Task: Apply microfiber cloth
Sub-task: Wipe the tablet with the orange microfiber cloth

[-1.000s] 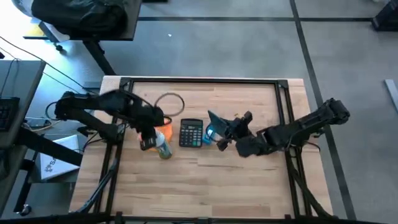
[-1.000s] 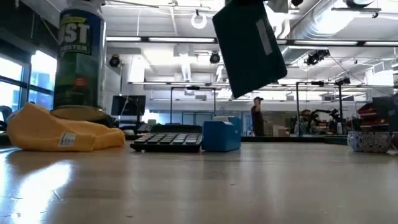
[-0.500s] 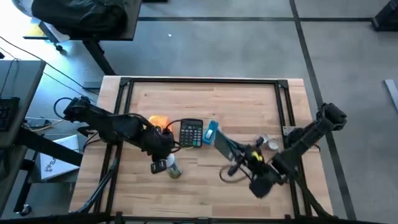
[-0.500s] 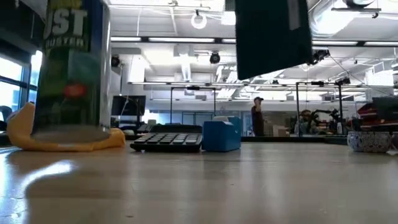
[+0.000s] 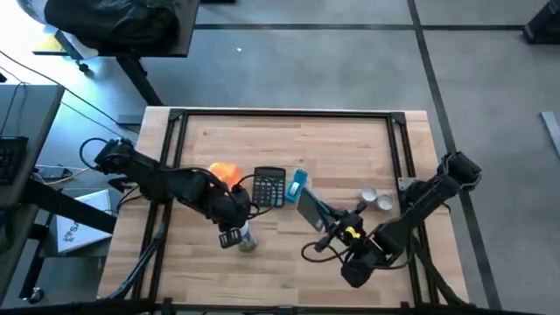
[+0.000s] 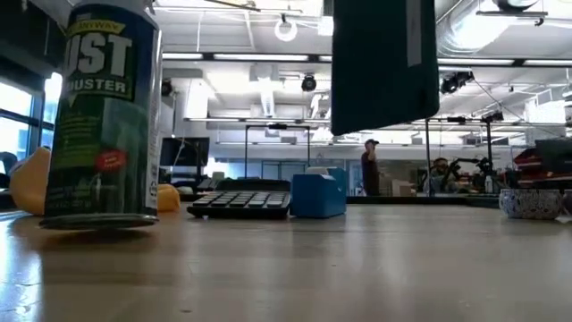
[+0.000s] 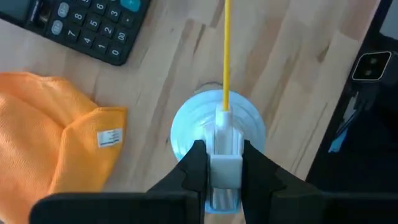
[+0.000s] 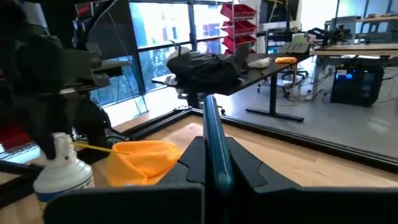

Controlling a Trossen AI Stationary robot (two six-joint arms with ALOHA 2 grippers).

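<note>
The soft, bright orange microfiber cloth (image 7: 46,134) looks light and limp; best pinched at a raised fold. The left pincer (image 7: 221,163) clamps the white-capped duster can (image 7: 217,124); the right pincer (image 8: 212,163) clamps a thin dark flat panel (image 8: 211,134).

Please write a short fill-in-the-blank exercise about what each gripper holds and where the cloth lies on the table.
1. The left gripper is shut on the nozzle of the ____ can.
2. The microfiber cloth lies on the table, and its colour is ____.
3. The right gripper is shut on a thin dark ____.
4. Between the cloth and the small blue box lies a black ____.

Missing words: duster; orange; tablet; calculator
</note>
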